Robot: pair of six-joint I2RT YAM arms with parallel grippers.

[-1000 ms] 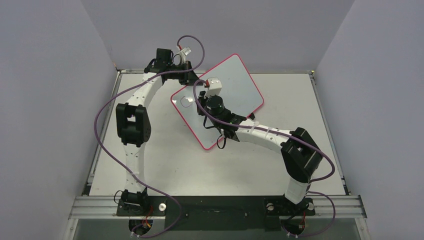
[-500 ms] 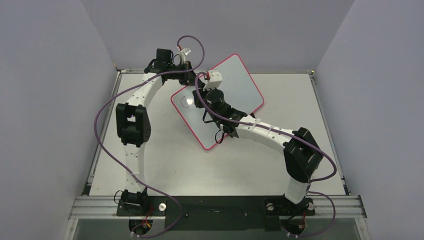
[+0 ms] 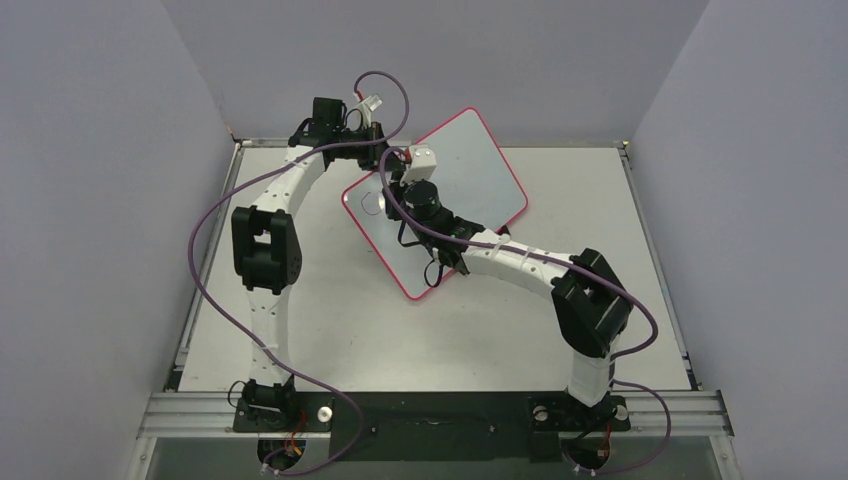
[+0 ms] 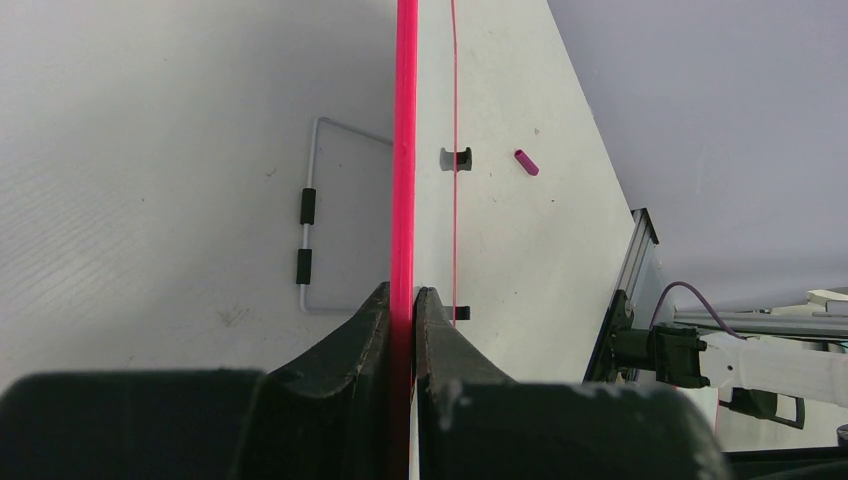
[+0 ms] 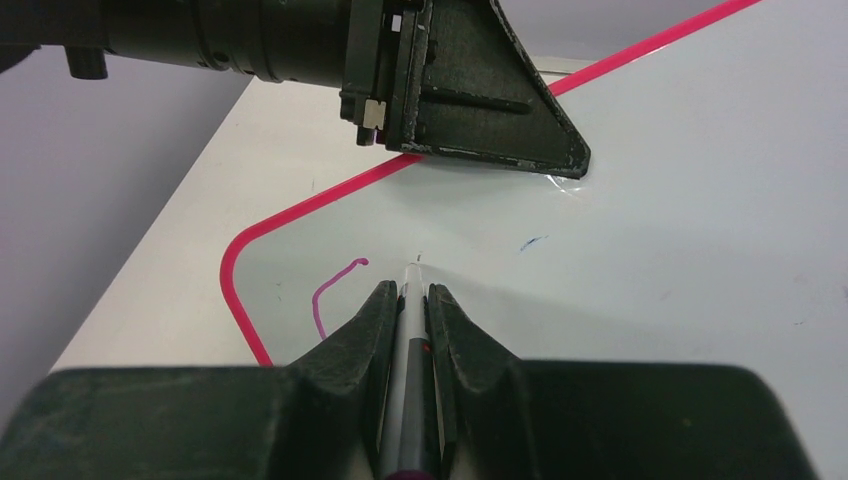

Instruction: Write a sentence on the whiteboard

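My right tool (image 5: 407, 300) is closed almost fully on a slim marker (image 5: 404, 400). Its two black fingers press the grey-white barrel from either side. The marker's tip is down at the whiteboard (image 5: 650, 250), though I cannot tell whether it touches.

Just left of the tip lies all there is of the sentence (image 5: 325, 298): one purple-pink hooked stroke, too little to read as a letter. A little past the tip, a short blue smear (image 5: 532, 242) marks the glossy white surface. The board's thin pink-red rim bends round a rounded corner close beside the stroke.

Beyond that, my left tool (image 4: 402, 292) is clamped tight on the board's rim, its wedge-shaped black fingers pinching the edge, one on each face. From its own camera the rim shows edge-on, a straight pink line running away from me.

From above, the whiteboard sits at a tilt over the far middle of the pale grey counter (image 3: 330, 330), between my two arms.

Farther along the rim, a small black clip foot (image 4: 457, 158) shows on one side. On the other side is a bent wire bracket (image 4: 308, 232) with two black sleeves. A small magenta cap (image 4: 526, 162) lies on the counter, apart from the board.
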